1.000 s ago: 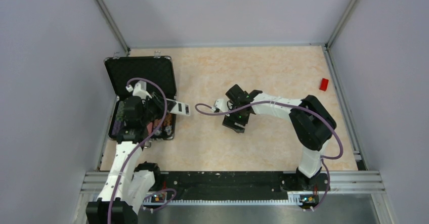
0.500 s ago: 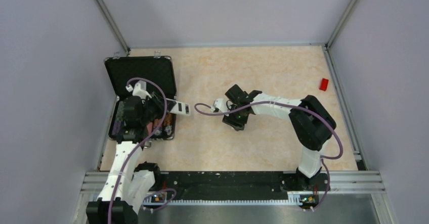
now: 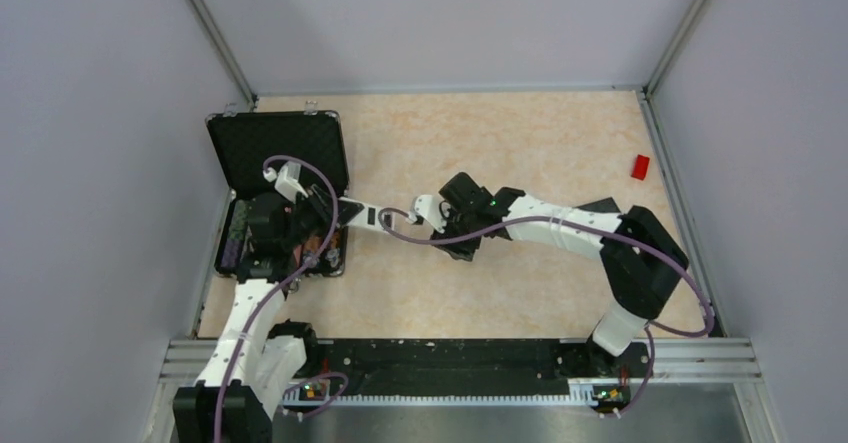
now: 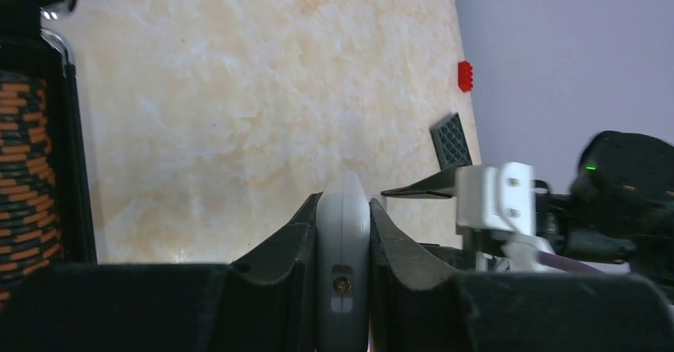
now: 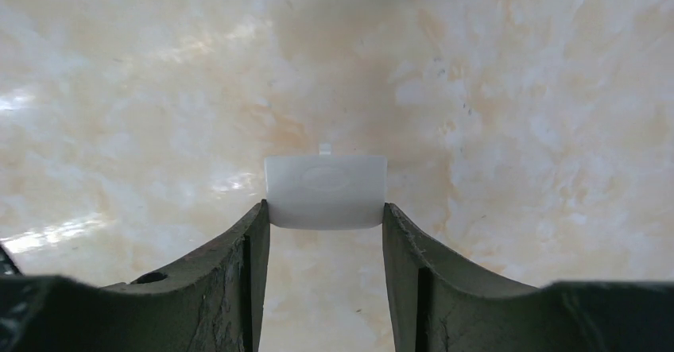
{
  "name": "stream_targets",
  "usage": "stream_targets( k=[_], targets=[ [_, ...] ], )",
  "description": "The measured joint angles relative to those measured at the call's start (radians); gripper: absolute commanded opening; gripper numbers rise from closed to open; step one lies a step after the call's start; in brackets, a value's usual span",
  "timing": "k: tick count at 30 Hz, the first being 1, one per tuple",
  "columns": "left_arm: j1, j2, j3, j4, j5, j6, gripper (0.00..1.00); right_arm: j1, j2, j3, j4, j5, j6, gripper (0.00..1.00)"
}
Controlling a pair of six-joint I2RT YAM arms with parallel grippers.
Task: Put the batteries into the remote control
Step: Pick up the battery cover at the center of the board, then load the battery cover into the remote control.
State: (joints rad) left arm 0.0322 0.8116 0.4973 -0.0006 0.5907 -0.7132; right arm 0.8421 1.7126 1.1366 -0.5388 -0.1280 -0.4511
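The table (image 3: 520, 153) and the open black case (image 3: 280, 143) at its left edge lie as they did 1 second ago. The right arm (image 3: 560, 231) has stretched leftward, its elbow swung out to the right, so its wrist now sits near the remote control (image 3: 362, 214). The left arm (image 3: 245, 313) has barely shifted, carrying the remote control slightly rightward. The left fingers (image 4: 294, 241) stay clamped on the remote control, held edge-on above the table. The 2 right fingers (image 5: 246, 249) press both sides of a white cover piece (image 5: 326, 191). The red block (image 3: 640, 166) has not moved.
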Motion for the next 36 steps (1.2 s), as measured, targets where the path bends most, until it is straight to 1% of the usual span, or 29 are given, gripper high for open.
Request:
stream_targets(
  k=[3, 8, 11, 15, 21, 27, 36],
  targets=[
    [0.000, 0.002, -0.063, 0.062, 0.050, -0.048, 0.00, 0.063, -0.084, -0.005, 0.035, -0.001, 0.031, 0.36],
    [-0.011, -0.008, -0.117, 0.132, 0.106, -0.096, 0.00, 0.151, -0.192, -0.010, 0.105, 0.010, 0.089, 0.36],
    [-0.030, -0.026, -0.129, 0.179, 0.131, -0.105, 0.00, 0.201, -0.218, -0.009, 0.138, 0.024, 0.124, 0.36],
    [-0.082, -0.065, -0.143, 0.213, 0.140, -0.103, 0.00, 0.257, -0.214, 0.000, 0.148, 0.062, 0.171, 0.36],
    [-0.141, -0.094, -0.146, 0.203, 0.129, -0.064, 0.00, 0.306, -0.174, 0.069, 0.158, 0.143, 0.217, 0.36],
    [-0.187, -0.093, -0.146, 0.144, 0.104, -0.017, 0.00, 0.315, -0.165, 0.083, 0.159, 0.205, 0.228, 0.36],
    [-0.192, -0.093, -0.135, 0.089, 0.078, 0.011, 0.00, 0.315, -0.146, 0.095, 0.093, 0.246, 0.230, 0.36]
  ],
)
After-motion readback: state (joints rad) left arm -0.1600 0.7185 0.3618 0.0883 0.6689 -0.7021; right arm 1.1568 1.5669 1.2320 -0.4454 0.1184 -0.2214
